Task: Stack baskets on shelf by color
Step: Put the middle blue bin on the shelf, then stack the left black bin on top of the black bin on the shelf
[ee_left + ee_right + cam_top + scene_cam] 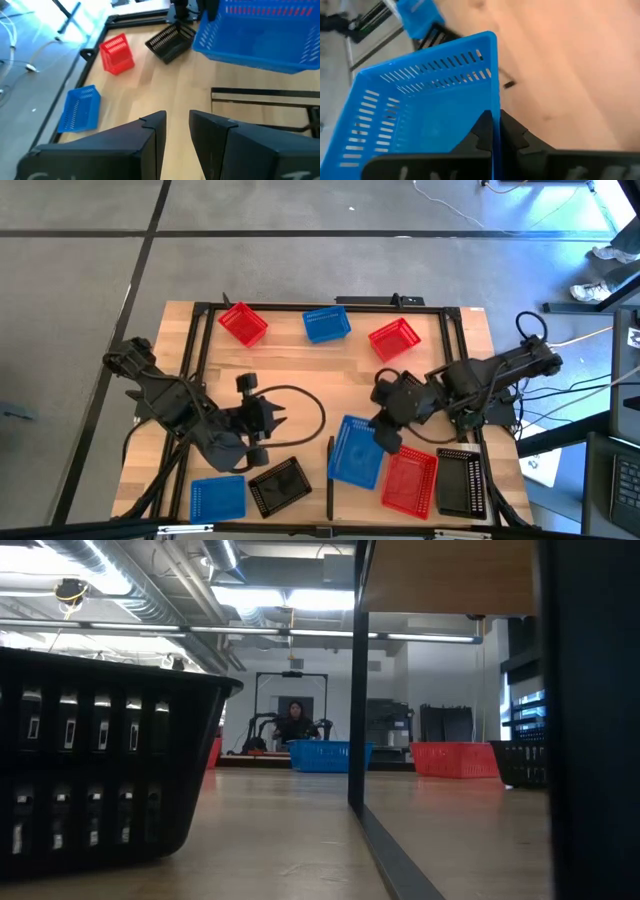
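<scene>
Right now I am carrying a blue basket (356, 451) by its wall, my right gripper (385, 437) clamped shut on the rim, just beside the red basket (409, 481) on the shelf (440, 395). Next, I judge, it needs setting down beside the red basket. My left gripper (275, 418) is waiting nearby, fingers apart and empty; the black bar (329, 477) is lying close under my load.

Your two arms are matte black and jointed, with looping black cables and blocky, angular black fingers (150, 135).
</scene>
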{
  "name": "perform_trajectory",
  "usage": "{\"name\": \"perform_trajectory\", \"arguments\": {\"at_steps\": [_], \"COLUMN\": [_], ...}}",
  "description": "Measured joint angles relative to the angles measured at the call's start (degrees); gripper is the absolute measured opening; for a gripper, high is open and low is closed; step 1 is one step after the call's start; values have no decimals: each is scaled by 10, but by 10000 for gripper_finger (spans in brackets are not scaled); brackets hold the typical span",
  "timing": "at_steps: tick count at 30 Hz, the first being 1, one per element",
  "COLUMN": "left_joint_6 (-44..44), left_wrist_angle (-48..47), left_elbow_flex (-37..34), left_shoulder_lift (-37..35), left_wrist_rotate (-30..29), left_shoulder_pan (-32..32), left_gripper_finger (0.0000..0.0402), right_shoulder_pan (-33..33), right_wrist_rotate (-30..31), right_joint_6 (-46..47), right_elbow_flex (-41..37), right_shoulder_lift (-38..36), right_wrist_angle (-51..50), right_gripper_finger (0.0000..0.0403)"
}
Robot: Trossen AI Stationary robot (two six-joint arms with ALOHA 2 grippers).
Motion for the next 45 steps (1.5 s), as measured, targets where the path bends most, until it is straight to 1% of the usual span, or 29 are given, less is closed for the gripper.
{"name": "perform_trajectory", "arguments": {"at_steps": [5,7,11,15,21,24,33,38,45], "left_joint_6": [-12,-19,-19,-19,-19,-19,-19,-19,-67], "left_wrist_angle": [0,1,1,1,1,1,1,1,-15], "left_elbow_flex": [0,0,0,0,0,0,0,0,0], "left_shoulder_lift": [0,0,0,0,0,0,0,0,0], "left_wrist_rotate": [31,34,36,36,36,36,36,36,41], "left_shoulder_pan": [7,7,6,6,6,6,6,6,6], "left_gripper_finger": [77,77,77,77,77,77,77,77,77], "right_shoulder_pan": [15,22,31,30,31,30,30,29,29], "right_wrist_rotate": [-16,-14,-7,-6,-5,-5,-6,-5,5], "right_joint_6": [16,26,29,24,16,11,-3,-5,-9], "right_elbow_flex": [-41,-55,-77,-78,-78,-78,-78,-78,-78], "right_shoulder_lift": [0,0,0,2,8,12,23,12,-13], "right_wrist_angle": [35,35,71,69,54,55,57,57,59], "right_gripper_finger": [0,0,0,4,30,37,41,41,41]}}
